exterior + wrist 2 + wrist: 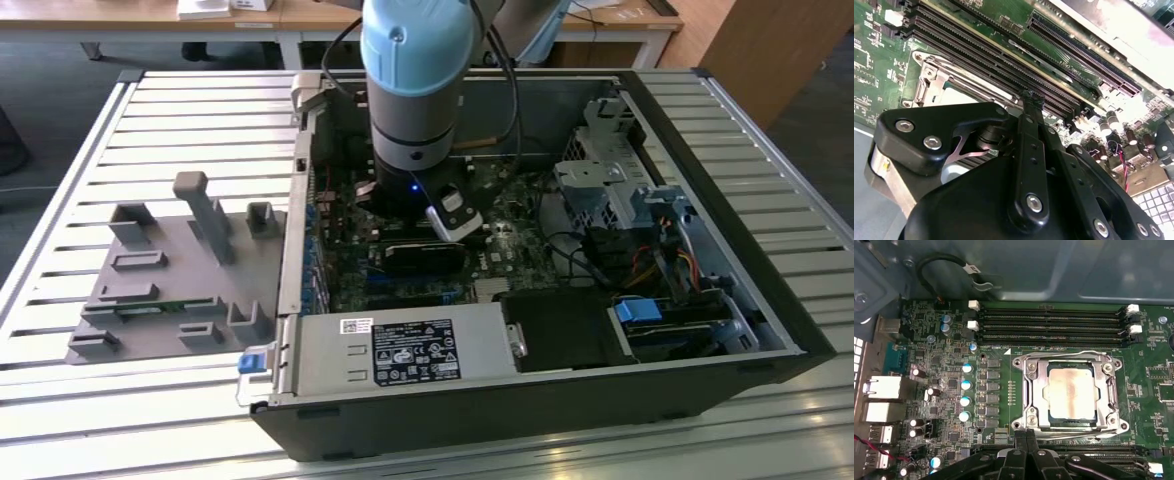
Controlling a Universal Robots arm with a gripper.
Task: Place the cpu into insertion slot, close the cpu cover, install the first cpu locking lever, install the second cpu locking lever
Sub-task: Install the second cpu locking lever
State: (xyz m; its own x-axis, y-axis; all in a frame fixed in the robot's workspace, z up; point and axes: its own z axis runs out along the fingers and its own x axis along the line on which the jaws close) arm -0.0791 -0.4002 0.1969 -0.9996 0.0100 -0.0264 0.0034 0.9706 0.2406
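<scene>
Since the cpu [1072, 392] already sits in the slot [1029, 385] with the cover [1070, 359] down over it, near the board's [939, 365] memory-slot edge, this step looks like lever work. The gripper [1026, 437] has its fingers pressed together, holding nothing, at the socket's edge — probably on a lever, hard to confirm. Push low and steady — keep the tips off the cpu.

A lab or workshop is suggested. An opened computer case [561, 300] is laid on a slatted metal bench [80, 180], with a grey fixture plate [160, 290] set beside it. A robot arm [416, 90] is mounted over the motherboard [944, 370]. Wooden desks [307, 18] are seen behind.
</scene>
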